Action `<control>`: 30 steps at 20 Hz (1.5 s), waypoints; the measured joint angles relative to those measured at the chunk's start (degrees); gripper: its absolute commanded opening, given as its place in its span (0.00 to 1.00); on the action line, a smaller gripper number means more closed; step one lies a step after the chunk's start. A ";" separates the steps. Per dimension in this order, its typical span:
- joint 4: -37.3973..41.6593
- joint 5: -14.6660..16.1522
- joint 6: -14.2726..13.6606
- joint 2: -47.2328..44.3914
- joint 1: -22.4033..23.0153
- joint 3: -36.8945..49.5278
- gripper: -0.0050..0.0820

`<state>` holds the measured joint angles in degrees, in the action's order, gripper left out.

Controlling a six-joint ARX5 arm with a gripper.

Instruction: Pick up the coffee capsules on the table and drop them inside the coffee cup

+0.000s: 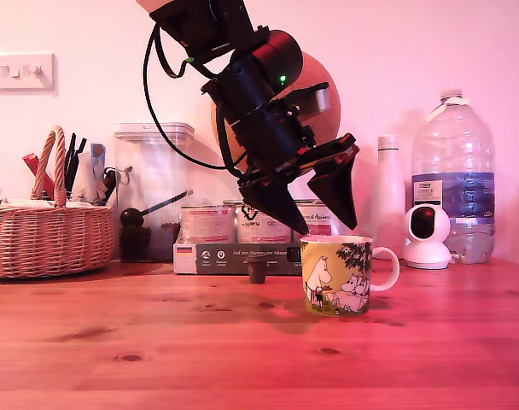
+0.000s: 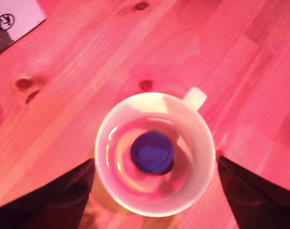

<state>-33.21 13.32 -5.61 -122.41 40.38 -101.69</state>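
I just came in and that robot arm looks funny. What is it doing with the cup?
The robot arm's gripper hangs open right above the yellow cup on the wooden table. A blue pod already lies at the bottom of the cup, and the gripper holds nothing. A dark pod stands on the table to the exterior view's left of the cup, in front of the tins.

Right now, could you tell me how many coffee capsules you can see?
2: a blue-purple capsule inside the mug, and a dark capsule on the table beside it.
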 measured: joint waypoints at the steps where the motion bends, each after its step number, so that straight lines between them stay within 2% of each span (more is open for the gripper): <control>1: -0.02 -0.02 0.00 0.00 0.00 0.00 0.91; 3: -0.52 -0.02 0.00 0.00 0.00 0.00 0.87; 5: -1.70 -0.02 0.00 0.00 0.00 0.00 0.73; 7: -2.58 -0.26 -0.02 0.00 -0.02 -0.02 0.48; 10: -2.86 -0.35 -0.02 0.02 -0.02 -0.02 0.05; 17: -0.94 -0.48 0.00 4.83 -0.02 -0.02 0.04; 21: 0.26 -1.86 -0.02 9.11 -0.37 -0.09 0.04; 30: 1.53 -1.88 -0.02 11.47 -2.47 -0.13 0.04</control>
<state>-31.68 11.44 -5.63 -110.93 37.91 -101.82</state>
